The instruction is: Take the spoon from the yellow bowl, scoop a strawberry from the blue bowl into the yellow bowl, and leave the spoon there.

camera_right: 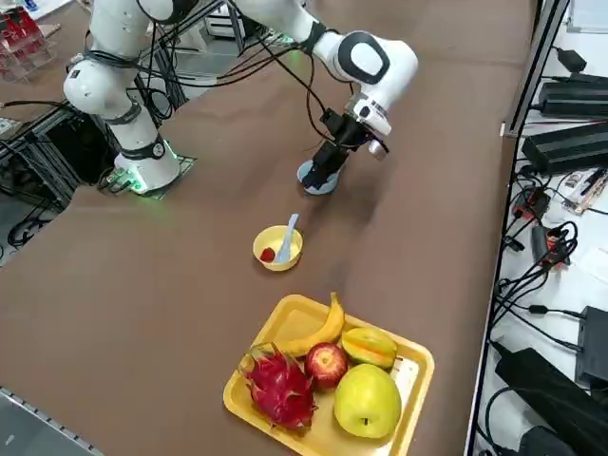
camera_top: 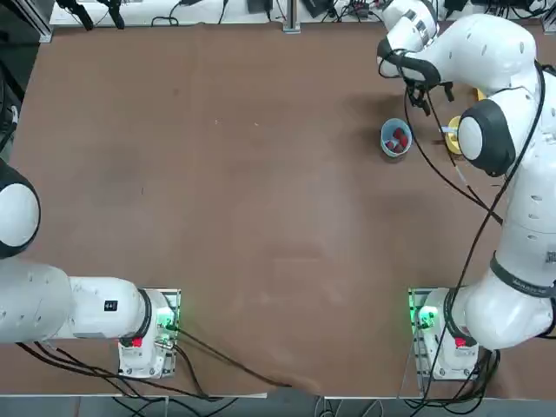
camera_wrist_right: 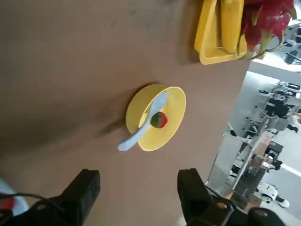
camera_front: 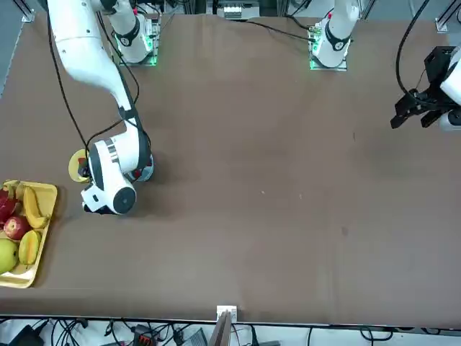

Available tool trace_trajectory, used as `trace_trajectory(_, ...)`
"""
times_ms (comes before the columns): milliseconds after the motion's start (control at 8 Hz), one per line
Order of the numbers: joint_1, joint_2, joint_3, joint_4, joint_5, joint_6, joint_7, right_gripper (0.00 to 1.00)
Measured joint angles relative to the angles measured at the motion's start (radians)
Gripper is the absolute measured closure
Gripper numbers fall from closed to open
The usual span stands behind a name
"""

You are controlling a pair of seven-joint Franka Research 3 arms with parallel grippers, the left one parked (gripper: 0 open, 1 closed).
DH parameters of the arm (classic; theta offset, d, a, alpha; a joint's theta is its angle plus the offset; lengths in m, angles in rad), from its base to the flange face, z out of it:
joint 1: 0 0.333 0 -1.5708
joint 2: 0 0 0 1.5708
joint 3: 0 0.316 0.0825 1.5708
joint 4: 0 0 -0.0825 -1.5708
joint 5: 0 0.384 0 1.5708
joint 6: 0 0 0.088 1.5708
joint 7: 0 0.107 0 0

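One strawberry point(camera_right: 268, 255) and the spoon point(camera_right: 288, 237) lie in the yellow bowl point(camera_right: 276, 264), the task apparently complete, as the right gripper point(camera_wrist_right: 138, 181) hangs open, empty.

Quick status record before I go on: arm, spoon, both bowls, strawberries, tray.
right gripper: open, fingers apart, holding nothing, near the blue bowl
spoon: released, leaning in the yellow bowl, handle out over the rim
yellow bowl: upright, between blue bowl and tray
strawberry: one, in the yellow bowl beside the spoon
blue bowl: on the table, strawberries still in it
tray: yellow, with banana, dragon fruit, other fruit
task: looks done
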Motion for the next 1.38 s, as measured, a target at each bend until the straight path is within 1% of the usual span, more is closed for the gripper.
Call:
trace_trajectory(375, 0.002, 0.0, -0.002, 0.008, 0.004, -0.016, -0.053, 0.0)
trace_trajectory(750, -0.022, -0.024, -0.016, 0.122, 0.041, -0.066, -0.178, 0.0)
trace_trajectory(1000, -0.071, -0.06, -0.02, 0.193, 0.104, -0.07, -0.227, 0.0)
trace_trajectory(1375, -0.164, -0.137, -0.021, 0.226, 0.217, -0.017, -0.298, 0.0)
